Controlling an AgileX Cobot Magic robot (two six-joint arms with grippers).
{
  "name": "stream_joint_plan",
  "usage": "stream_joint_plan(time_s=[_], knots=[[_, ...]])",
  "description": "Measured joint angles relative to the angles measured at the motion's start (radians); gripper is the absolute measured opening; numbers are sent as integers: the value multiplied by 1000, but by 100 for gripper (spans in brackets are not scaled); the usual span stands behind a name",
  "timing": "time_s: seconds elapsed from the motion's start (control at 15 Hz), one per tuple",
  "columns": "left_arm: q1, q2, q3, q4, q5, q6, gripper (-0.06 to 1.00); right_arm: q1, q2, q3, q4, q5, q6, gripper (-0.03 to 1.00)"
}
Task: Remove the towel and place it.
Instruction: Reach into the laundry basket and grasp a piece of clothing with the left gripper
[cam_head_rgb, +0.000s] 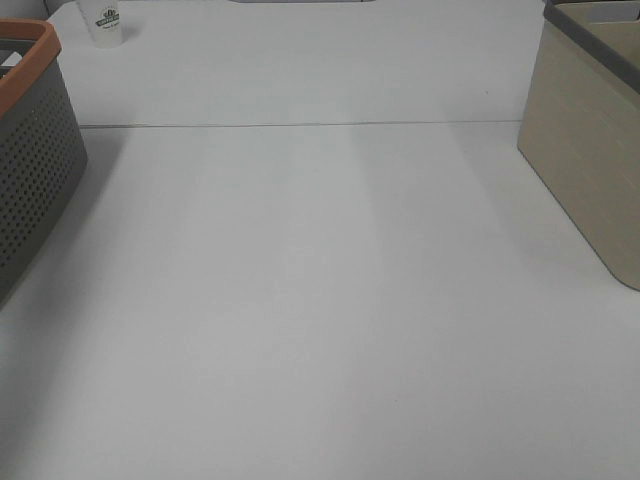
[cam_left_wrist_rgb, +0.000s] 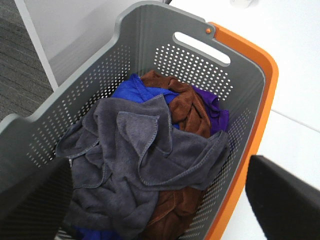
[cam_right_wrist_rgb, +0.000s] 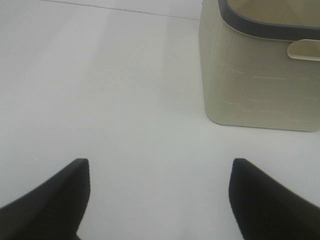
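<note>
In the left wrist view the dark charcoal towel (cam_left_wrist_rgb: 135, 165) lies crumpled on top of a pile in the grey basket with an orange rim (cam_left_wrist_rgb: 240, 60). My left gripper (cam_left_wrist_rgb: 160, 200) is open above the basket, its fingers (cam_left_wrist_rgb: 285, 200) spread to either side of the pile, holding nothing. My right gripper (cam_right_wrist_rgb: 157, 200) is open and empty above the bare white table, with the beige bin (cam_right_wrist_rgb: 260, 75) ahead of it. Neither gripper shows in the exterior high view.
Brown (cam_left_wrist_rgb: 185, 100), blue (cam_left_wrist_rgb: 132, 90) and purple (cam_left_wrist_rgb: 212, 107) cloths lie under the towel. The grey basket (cam_head_rgb: 30, 150) stands at the table's left edge, the beige bin (cam_head_rgb: 590, 160) at the right. A white cup (cam_head_rgb: 105, 22) stands at the back left.
</note>
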Motion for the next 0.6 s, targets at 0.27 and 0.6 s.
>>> stream_joint_plan(time_s=[0.27,0.6], knots=[[0,203,-161,2,9,-78,82,0,0,0,0,0,0,76],[0,473,-363,28,148,-170,82,0,0,0,0,0,0,76]])
